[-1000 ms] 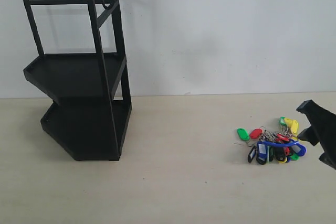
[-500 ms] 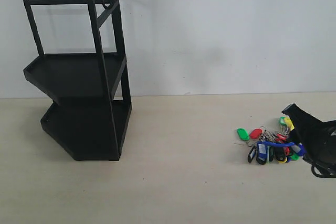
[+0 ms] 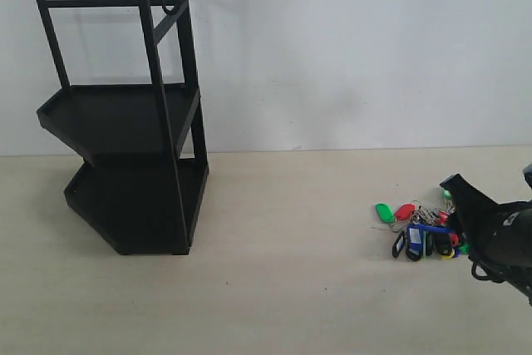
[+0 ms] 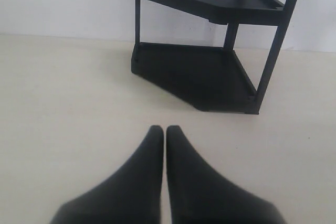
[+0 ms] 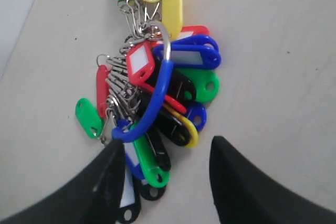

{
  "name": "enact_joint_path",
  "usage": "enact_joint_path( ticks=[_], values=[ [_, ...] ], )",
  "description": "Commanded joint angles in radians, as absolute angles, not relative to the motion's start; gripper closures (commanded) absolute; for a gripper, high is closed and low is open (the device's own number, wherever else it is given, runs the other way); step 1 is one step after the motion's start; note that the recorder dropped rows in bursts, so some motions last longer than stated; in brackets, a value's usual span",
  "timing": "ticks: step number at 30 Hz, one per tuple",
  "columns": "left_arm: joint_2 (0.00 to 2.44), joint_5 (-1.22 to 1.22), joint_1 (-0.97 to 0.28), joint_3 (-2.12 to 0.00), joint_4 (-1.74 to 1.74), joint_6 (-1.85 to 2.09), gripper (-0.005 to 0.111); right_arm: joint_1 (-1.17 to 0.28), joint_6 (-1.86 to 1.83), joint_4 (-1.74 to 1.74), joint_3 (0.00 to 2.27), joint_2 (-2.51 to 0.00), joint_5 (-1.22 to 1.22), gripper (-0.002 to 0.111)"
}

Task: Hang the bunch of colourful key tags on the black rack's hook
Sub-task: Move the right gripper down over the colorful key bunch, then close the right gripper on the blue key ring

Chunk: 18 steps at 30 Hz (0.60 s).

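The colourful key tag bunch (image 3: 424,230) lies flat on the pale table (image 3: 291,297), on the right side of the exterior view and well apart from the black rack (image 3: 125,122), which stands at the left against the white wall (image 3: 357,47). The hook (image 3: 181,4) at the rack's upper frame carries nothing. The right gripper (image 5: 167,148) is low over the bunch with its jaws set wide, one finger on each side of the bunch's near end; whether they touch the tags cannot be told. The blue loop (image 5: 160,90) curves across the heap, and a red tag (image 5: 139,62) shows a plain white paper insert with no legible writing. The left gripper (image 4: 166,129) hangs above bare table facing the rack's lower trays, its jaws pressed together with only a thin slit between them.
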<state>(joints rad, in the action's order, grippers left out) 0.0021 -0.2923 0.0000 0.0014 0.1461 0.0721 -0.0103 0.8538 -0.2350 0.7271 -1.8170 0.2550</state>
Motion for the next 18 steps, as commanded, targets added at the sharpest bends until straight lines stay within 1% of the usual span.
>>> enact_joint_path(
  ticks=[1, 10, 15, 17, 18],
  values=[
    [0.0, -0.284, -0.001, 0.0, 0.141, 0.075, 0.102, -0.009, 0.867, -0.229, 0.76, -1.859, 0.303, 0.061],
    [0.0, -0.284, -0.001, 0.0, 0.141, 0.075, 0.102, -0.009, 0.865, -0.219, 0.83, -1.935, 0.303, 0.061],
    [0.0, -0.284, -0.001, 0.0, 0.141, 0.075, 0.102, -0.009, 0.874, -0.219, 0.841, -1.964, 0.346, 0.061],
    [0.0, -0.284, -0.001, 0.0, 0.141, 0.075, 0.102, -0.009, 0.865, -0.219, 0.841, -1.964, 0.351, 0.063],
    [0.0, -0.284, -0.001, 0.0, 0.141, 0.075, 0.102, -0.009, 0.863, -0.219, 0.841, -1.964, 0.353, 0.066]
  ],
)
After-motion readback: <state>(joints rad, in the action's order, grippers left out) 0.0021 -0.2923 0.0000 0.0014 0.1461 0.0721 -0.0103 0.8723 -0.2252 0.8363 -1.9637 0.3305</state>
